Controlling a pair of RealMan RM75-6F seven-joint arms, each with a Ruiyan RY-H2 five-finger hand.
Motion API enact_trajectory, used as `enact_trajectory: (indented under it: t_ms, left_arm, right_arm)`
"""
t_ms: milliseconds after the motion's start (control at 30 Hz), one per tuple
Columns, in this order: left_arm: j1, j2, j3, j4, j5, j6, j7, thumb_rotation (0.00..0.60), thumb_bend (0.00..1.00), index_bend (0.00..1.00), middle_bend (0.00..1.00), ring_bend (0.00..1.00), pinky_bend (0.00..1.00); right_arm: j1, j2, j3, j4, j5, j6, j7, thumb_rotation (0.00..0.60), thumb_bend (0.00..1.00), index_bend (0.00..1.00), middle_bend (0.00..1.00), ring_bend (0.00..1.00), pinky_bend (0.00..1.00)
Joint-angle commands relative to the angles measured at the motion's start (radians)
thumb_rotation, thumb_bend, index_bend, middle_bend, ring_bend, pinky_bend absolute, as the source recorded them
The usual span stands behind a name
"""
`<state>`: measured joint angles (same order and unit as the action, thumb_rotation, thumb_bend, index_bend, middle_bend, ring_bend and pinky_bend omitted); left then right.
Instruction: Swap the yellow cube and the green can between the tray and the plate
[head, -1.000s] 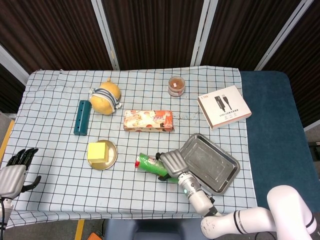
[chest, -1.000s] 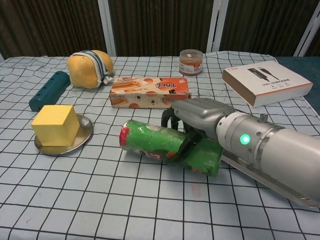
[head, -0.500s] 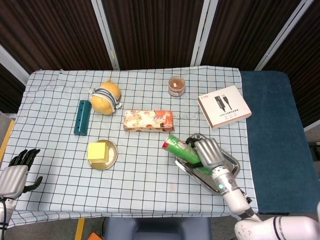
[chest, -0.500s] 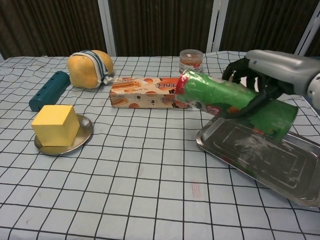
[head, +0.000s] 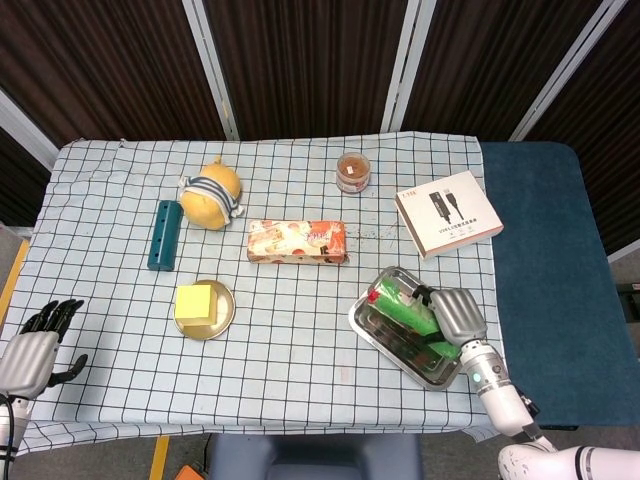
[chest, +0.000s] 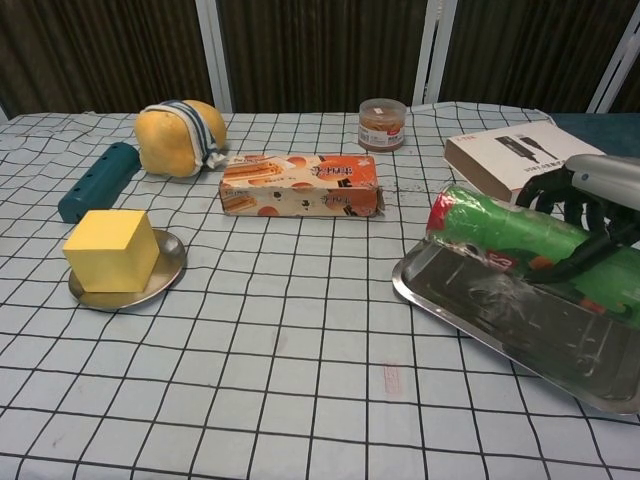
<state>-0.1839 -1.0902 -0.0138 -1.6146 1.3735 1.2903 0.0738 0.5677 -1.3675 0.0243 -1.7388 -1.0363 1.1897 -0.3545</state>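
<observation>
The green cylindrical can with a red end lies on its side over the shiny rectangular metal tray, held in the curled fingers of the right hand, which wraps it from above. In the chest view the can sits low over the tray's far rim, red end pointing to about nine o'clock; whether it already rests on the tray floor or hangs just above it I cannot tell. The yellow cube sits square on the small round metal plate, at about nine o'clock from the tray and well apart from it.

The left hand is at the table's near-left edge — fingers loosely spread, holding nothing.

By the look of it the swap is nearly done: both task objects are at one of the two places, but the can is still gripped, and the cube on the plate appears in place. The can belongs on the tray and the cube on the plate — so little is left to do.

The patterned orange carton lies at about eleven o'clock from the tray.
</observation>
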Motion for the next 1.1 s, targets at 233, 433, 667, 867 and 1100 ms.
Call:
enact_trajectory:
  t_ms: [233, 433, 667, 867, 1100]
  left_arm:
    - [-0.001, 0.002, -0.001, -0.003, -0.002, -0.008, -0.004, 0.600, 0.36, 0.08, 0.09, 0.02, 0.18]
    - [-0.002, 0.002, 0.000, -0.006, -0.002, -0.013, 0.002, 0.600, 0.36, 0.08, 0.09, 0.02, 0.18]
    - [-0.001, 0.002, 0.001, -0.012, 0.005, -0.009, 0.012, 0.600, 0.36, 0.08, 0.09, 0.02, 0.18]
    - [0.013, -0.004, 0.000, -0.011, 0.037, 0.041, 0.019, 0.600, 0.36, 0.08, 0.09, 0.02, 0.18]
    - [0.027, -0.009, 0.005, -0.018, 0.072, 0.081, 0.030, 0.600, 0.36, 0.07, 0.09, 0.02, 0.19]
  right_arm:
    - [-0.013, 0.058, -0.009, -0.028, -0.006, -0.075, 0.021, 0.600, 0.22, 0.12, 0.17, 0.17, 0.26]
    - [-0.048, 0.111, -0.017, -0.058, -0.088, -0.066, 0.093, 0.600, 0.12, 0.00, 0.00, 0.00, 0.14]
    - [-0.147, 0.168, -0.032, -0.057, -0.264, 0.081, 0.226, 0.600, 0.11, 0.00, 0.00, 0.00, 0.08]
    - [-0.253, 0.199, -0.033, -0.005, -0.333, 0.238, 0.291, 0.600, 0.11, 0.00, 0.00, 0.00, 0.05]
    - [-0.338, 0.161, -0.019, 0.132, -0.311, 0.300, 0.380, 0.600, 0.11, 0.00, 0.00, 0.00, 0.04]
